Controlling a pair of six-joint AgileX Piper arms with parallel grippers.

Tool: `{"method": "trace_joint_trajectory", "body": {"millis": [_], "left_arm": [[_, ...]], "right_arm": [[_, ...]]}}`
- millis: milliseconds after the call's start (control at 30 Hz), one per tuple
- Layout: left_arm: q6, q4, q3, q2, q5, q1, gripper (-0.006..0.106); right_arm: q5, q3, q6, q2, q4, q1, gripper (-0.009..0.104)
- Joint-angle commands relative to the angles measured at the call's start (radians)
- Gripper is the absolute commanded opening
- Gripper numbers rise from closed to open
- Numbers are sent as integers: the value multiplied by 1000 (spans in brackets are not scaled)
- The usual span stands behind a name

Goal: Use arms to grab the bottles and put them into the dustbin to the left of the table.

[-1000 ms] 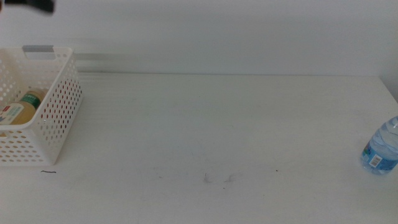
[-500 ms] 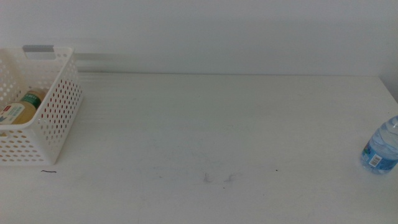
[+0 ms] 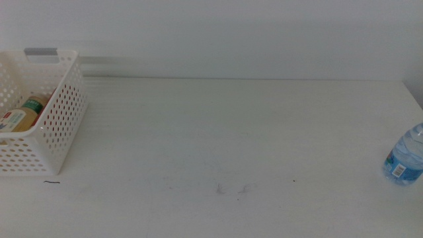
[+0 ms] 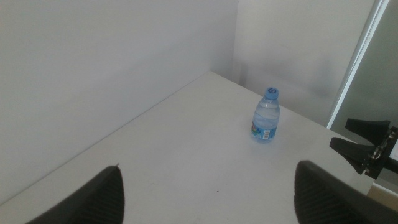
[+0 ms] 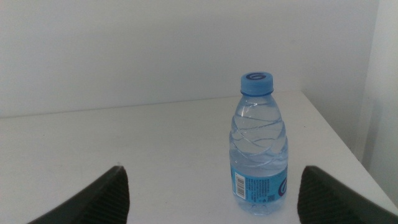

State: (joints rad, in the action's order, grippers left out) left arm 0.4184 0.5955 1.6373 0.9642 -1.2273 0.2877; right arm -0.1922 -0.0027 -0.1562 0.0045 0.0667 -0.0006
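Note:
The small blue-capped water bottle point(image 3: 404, 157) stands upright at the table's far right edge. In the right wrist view the bottle point(image 5: 259, 146) stands straight ahead of my right gripper point(image 5: 212, 169), which is open and empty, a short way from it. My left gripper point(image 4: 208, 168) is open and empty, high over the left side, with the bottle point(image 4: 265, 116) far off. The right gripper point(image 4: 340, 133) shows there past the table's edge. The white dustbin point(image 3: 59, 119) holds the yellow-liquid bottle point(image 3: 23, 114), lying down. The red can is not clearly visible. Neither arm shows in the middle view.
The white table point(image 3: 225, 132) has faint scuff marks point(image 3: 231, 189) near the front middle and a short dark line point(image 3: 51, 182) in front of the dustbin. A plain white wall runs along the far edge.
A dark piece of the left arm at the top left corner a second ago has left the middle view. The bottles and the dustbin have not moved.

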Motion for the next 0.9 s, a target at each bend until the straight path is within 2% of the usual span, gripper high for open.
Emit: {"method": "trace_joint_trajectory", "body": {"millis": [0, 133, 167, 300, 367, 500, 633, 733, 867], "left_arm": [[2, 3, -1, -1, 6, 4, 94], [2, 3, -1, -1, 6, 4, 94], [2, 3, -1, -1, 6, 4, 94], [2, 3, -1, -1, 6, 4, 94], [2, 3, -1, -1, 6, 4, 94], [2, -5, -1, -1, 6, 4, 94], [2, -1, -1, -5, 6, 3, 94], [2, -4, -1, -5, 6, 3, 94], [2, -4, -1, -5, 6, 3, 94]], "right_arm": [[6, 3, -4, -4, 2, -9, 74], [6, 3, -4, -4, 2, -9, 74], [44, 3, 3, -4, 34, -9, 74], [113, 3, 26, -4, 36, -11, 74], [147, 3, 57, 72, 46, -11, 74], [365, 3, 112, 400, 80, -11, 74], [613, 3, 134, 700, 85, -11, 74], [761, 3, 146, 896, 48, -11, 74], [934, 3, 148, 1099, -55, -11, 74]]}}
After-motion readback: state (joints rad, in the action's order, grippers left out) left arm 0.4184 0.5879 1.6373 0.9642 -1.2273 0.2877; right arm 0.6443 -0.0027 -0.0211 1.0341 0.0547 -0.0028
